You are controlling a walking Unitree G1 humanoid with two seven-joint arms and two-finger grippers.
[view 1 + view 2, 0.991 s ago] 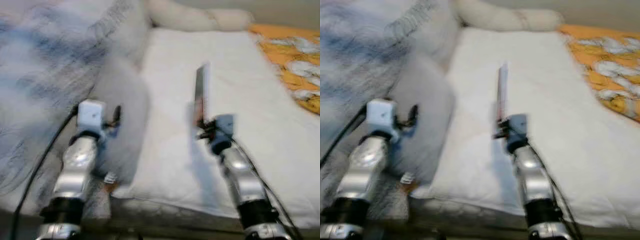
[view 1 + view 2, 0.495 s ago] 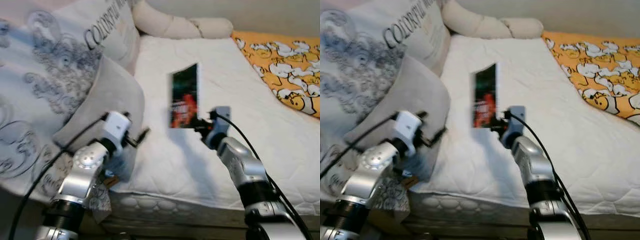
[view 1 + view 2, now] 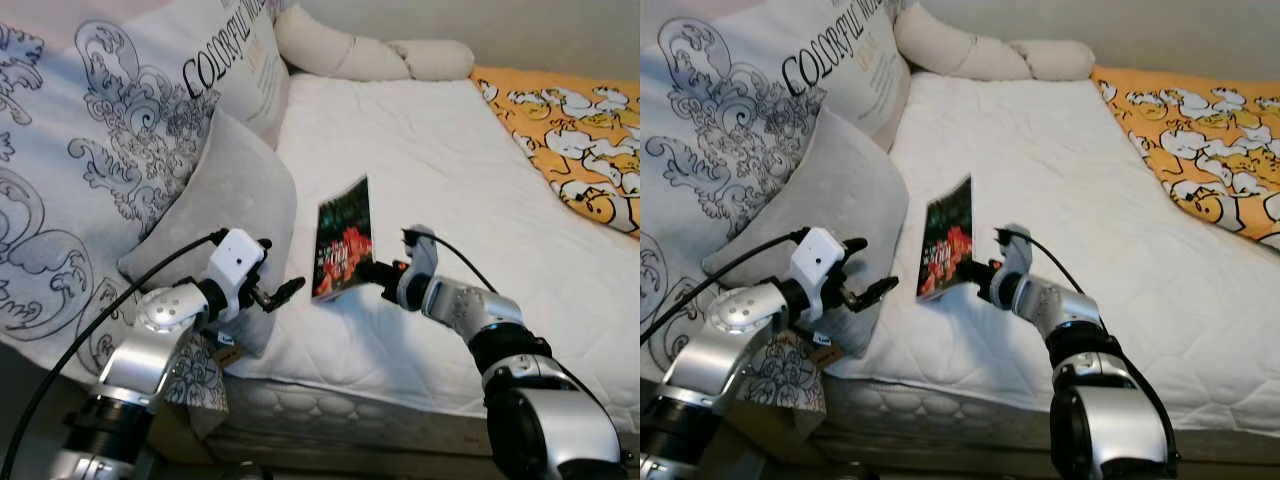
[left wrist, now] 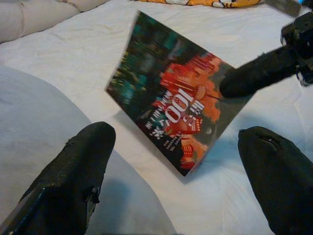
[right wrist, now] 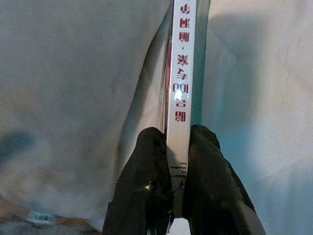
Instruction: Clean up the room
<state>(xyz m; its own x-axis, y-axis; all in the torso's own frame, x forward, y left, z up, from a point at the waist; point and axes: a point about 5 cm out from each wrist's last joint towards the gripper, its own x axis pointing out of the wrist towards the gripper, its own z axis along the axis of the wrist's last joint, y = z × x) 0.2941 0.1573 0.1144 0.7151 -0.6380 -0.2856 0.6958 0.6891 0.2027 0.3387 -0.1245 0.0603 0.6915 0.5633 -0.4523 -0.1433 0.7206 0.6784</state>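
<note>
- Over the bed's near edge: left hand (image 3: 285,292) hangs beside the grey pillow (image 3: 225,205), fingers spread wide, holding nothing.
- Just beside it: right hand (image 3: 372,271) is clamped on the book (image 3: 343,239), held up on edge above the white mattress (image 3: 440,170).
- Far right: orange blanket (image 3: 580,125).
- Back: cream bolster (image 3: 365,55).

Book (image 3: 343,238): glossy printed paper cover. Mattress (image 3: 440,150) under it: matt white quilted cloth. Pillow (image 3: 225,195) beside the book: smooth grey fabric.
</note>
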